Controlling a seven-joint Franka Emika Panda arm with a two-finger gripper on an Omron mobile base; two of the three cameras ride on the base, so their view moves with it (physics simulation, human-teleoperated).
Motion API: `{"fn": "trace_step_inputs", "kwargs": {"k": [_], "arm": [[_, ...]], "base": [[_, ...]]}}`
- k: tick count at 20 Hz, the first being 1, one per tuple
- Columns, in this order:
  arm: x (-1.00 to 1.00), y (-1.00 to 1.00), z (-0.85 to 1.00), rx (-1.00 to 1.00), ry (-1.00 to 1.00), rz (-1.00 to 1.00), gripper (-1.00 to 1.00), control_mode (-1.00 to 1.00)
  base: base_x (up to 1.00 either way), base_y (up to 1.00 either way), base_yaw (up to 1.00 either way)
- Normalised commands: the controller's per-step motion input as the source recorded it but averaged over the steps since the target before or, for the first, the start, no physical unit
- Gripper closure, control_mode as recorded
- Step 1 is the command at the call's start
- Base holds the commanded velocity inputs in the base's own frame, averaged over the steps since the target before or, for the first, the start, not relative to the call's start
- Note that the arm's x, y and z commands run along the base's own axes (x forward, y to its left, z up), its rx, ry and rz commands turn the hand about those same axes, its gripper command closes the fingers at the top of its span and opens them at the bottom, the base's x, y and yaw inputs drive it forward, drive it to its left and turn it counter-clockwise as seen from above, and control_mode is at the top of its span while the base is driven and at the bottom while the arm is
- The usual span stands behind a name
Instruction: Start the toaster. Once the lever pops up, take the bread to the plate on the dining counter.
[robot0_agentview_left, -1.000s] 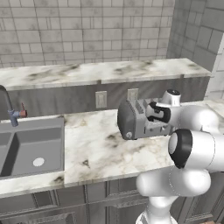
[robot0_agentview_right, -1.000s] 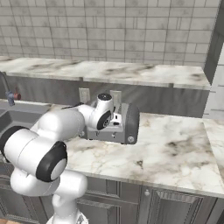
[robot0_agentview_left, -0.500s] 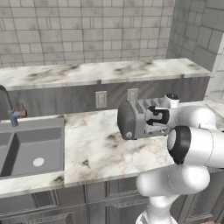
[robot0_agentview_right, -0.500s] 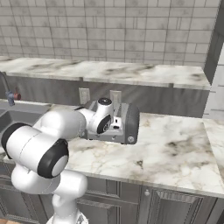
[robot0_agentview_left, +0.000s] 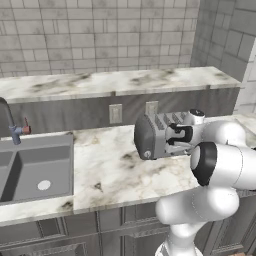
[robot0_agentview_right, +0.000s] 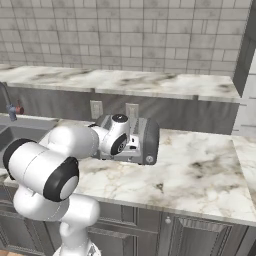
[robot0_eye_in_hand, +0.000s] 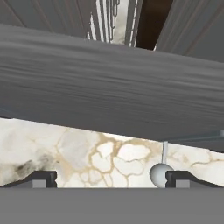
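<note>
Hovering my gripper (robot0_eye_in_hand: 110, 177) right against the long side of the toaster (robot0_agentview_left: 155, 135), I see its jaws spread wide, gripping nothing. That toaster sits on the marble worktop (robot0_agentview_left: 107, 170) beside the sink (robot0_agentview_left: 35, 167); a dark bread slice (robot0_eye_in_hand: 151, 22) stands in its slot.

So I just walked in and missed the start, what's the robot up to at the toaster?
The white arm has its hand right up against the side of the grey toaster on the marble worktop, beside the sink. The hand is open and holds nothing. In the hand view its fingertips straddle a small round knob on a thin stem, apparently the toaster's lever. A dark brown slice of bread sits in a slot on top.
</note>
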Motion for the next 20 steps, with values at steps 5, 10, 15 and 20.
{"fn": "trace_step_inputs", "kwargs": {"k": [5,10,15,20], "arm": [[0.0,0.0,0.0,0.0,0.0,0.0,-1.0,-1.0],[0.0,0.0,0.08,0.0,-0.01,0.0,-1.0,-1.0],[-0.02,-0.1,0.3,0.0,-0.05,0.0,-1.0,-1.0],[-0.09,-0.03,0.46,0.0,-0.06,0.0,-1.0,-1.0]], "base": [[0.0,0.0,0.0],[0.0,0.0,0.0],[0.0,0.0,0.0],[0.0,0.0,0.0]]}}
